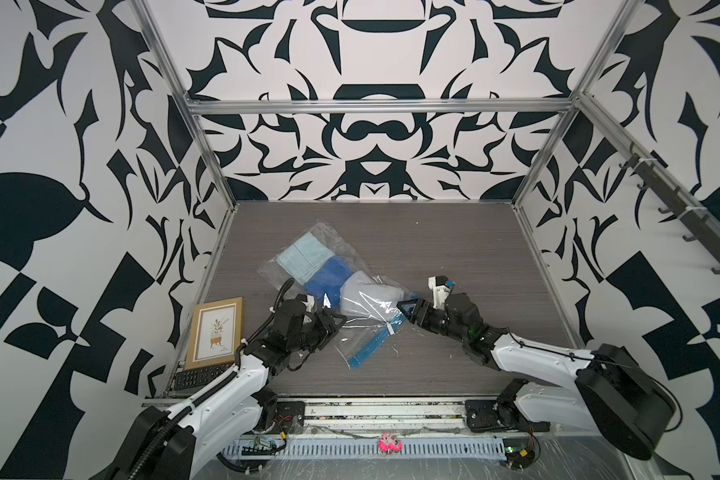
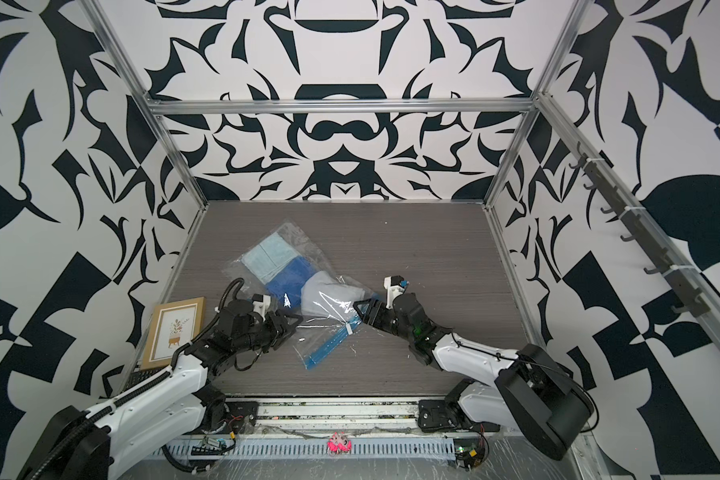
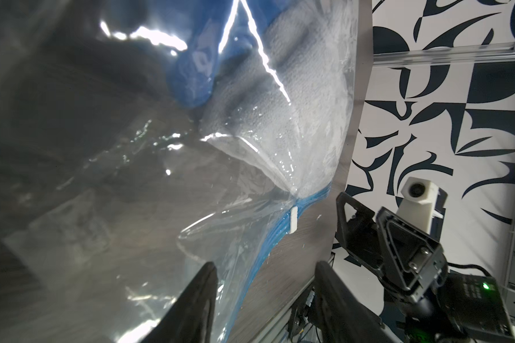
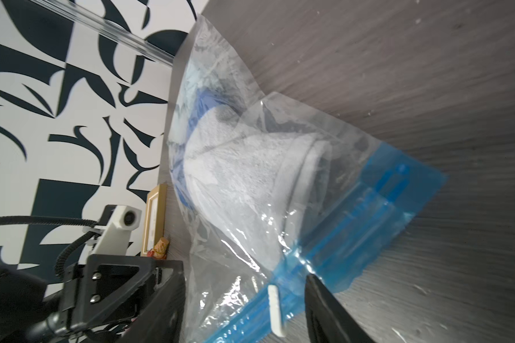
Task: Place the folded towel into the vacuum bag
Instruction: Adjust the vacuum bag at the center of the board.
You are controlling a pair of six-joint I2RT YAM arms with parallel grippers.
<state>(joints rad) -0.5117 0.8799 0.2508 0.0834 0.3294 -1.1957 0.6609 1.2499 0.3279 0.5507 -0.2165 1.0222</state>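
The left gripper (image 1: 340, 319) and right gripper (image 1: 403, 308) gape, holding nothing, flanking the mouth of the vacuum bag (image 1: 364, 318). The folded towel (image 1: 360, 293) sits inside, just ahead of them; nudge it deeper, clear of the zip strip (image 1: 373, 344).

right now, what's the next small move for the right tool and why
Probably nudge the white towel deeper into the vacuum bag: its hemmed edge lies close against the blue zip strip, and the open right tool sits at that strip.

Clear vacuum bag (image 1: 329, 284) lies crinkled and diagonal, right of picture frame (image 1: 216, 332). White folded towel (image 1: 362, 293) sits inside, by blue zip strip (image 1: 375, 340).
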